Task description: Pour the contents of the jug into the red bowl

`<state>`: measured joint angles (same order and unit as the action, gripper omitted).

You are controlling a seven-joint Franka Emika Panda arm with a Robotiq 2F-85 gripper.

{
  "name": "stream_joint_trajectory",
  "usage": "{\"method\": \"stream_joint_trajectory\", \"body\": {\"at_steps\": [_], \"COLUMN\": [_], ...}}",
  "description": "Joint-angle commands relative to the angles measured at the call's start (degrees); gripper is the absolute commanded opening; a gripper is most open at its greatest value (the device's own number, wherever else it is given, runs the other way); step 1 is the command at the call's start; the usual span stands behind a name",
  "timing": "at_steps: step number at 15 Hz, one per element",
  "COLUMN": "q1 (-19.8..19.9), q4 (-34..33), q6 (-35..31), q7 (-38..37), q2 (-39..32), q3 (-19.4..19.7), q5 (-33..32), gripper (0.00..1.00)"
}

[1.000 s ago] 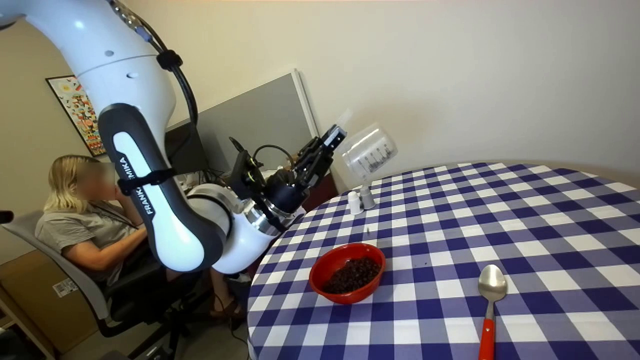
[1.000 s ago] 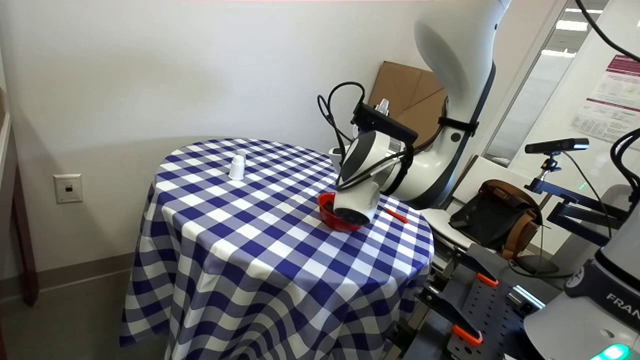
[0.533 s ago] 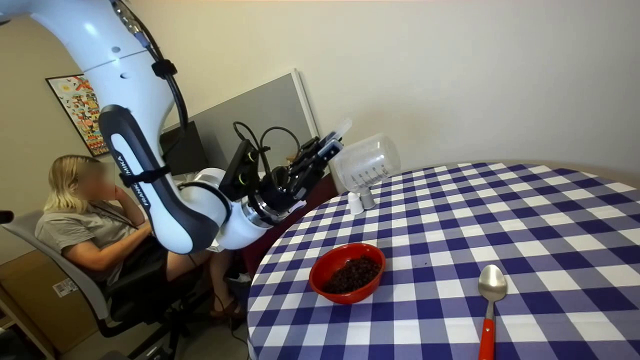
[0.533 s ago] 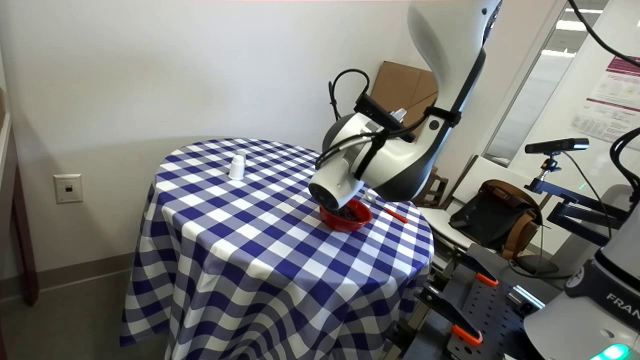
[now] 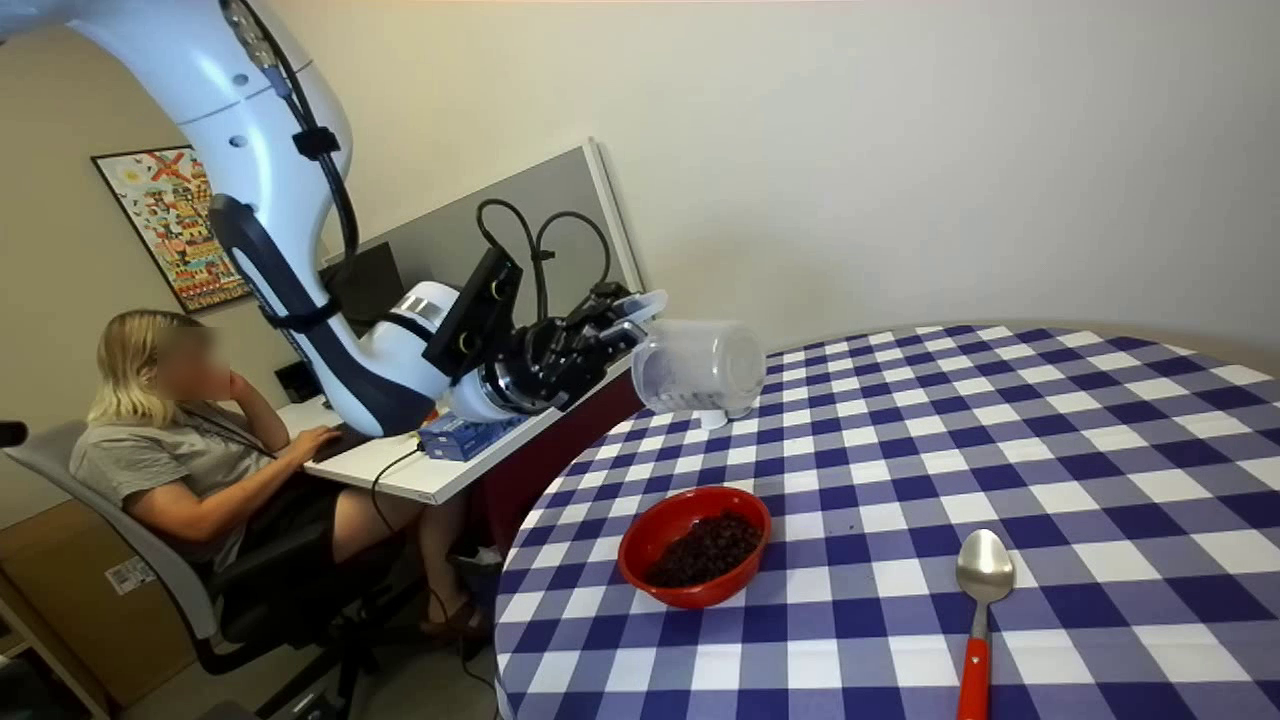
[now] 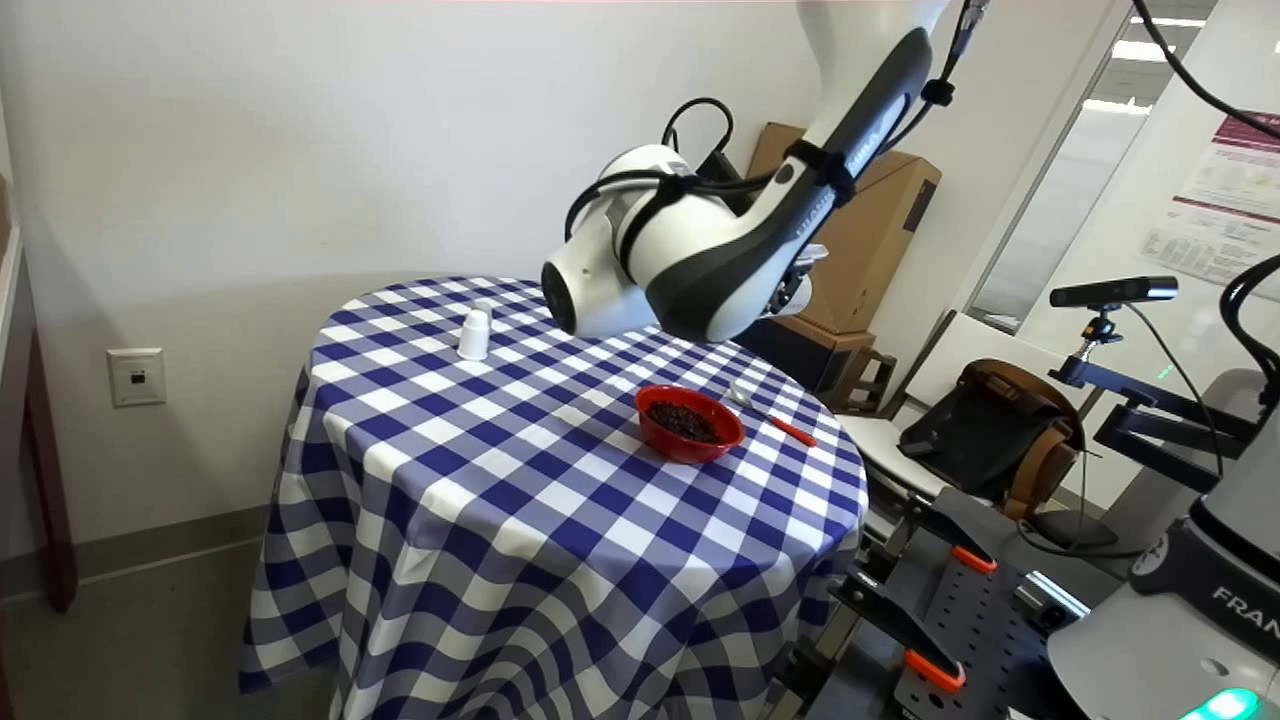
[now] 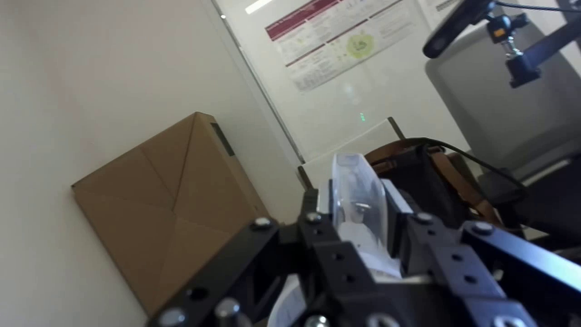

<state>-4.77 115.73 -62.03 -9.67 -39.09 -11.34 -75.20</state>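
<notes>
The clear jug (image 5: 700,365) lies on its side in the air, its round base toward the right in an exterior view. It looks empty. My gripper (image 5: 640,318) is shut on its handle, which shows between the fingers in the wrist view (image 7: 361,204). The jug's body is mostly hidden there behind the gripper; a part shows in an exterior view (image 6: 798,296), mostly behind the arm. The red bowl (image 5: 640,560) stands upright on the checked table, apart from and below the jug, with many small dark bits inside. It also shows in an exterior view (image 6: 668,443).
A red-handled spoon (image 5: 985,570) lies right of the bowl. Two small shakers (image 6: 473,336) stand at the table's far part. A person (image 5: 190,430) sits at a white desk (image 5: 400,475) beside the table. Cardboard boxes (image 6: 880,230) stand behind.
The jug has turned from mouth-down tilt to about level and sits lower in the exterior picture. The arm has swung away from the bowl, which stays put. A small falling bit is gone.
</notes>
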Motion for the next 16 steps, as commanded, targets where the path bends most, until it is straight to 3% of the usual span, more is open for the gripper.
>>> {"method": "stream_joint_trajectory", "body": {"at_steps": [1,8,16], "q1": [-0.52,-2.00,-4.95], "q4": [-7.52,-22.97,-38.61], "q6": [-0.67,1.22,-2.99], "q7": [1.90,5.28,-1.65], "q2": [0.07,2.30,-3.42], "q3": [-0.65,0.25,2.52], "q5": [9.33,25.57,51.06], "gripper": [0.09,0.09,0.08]}}
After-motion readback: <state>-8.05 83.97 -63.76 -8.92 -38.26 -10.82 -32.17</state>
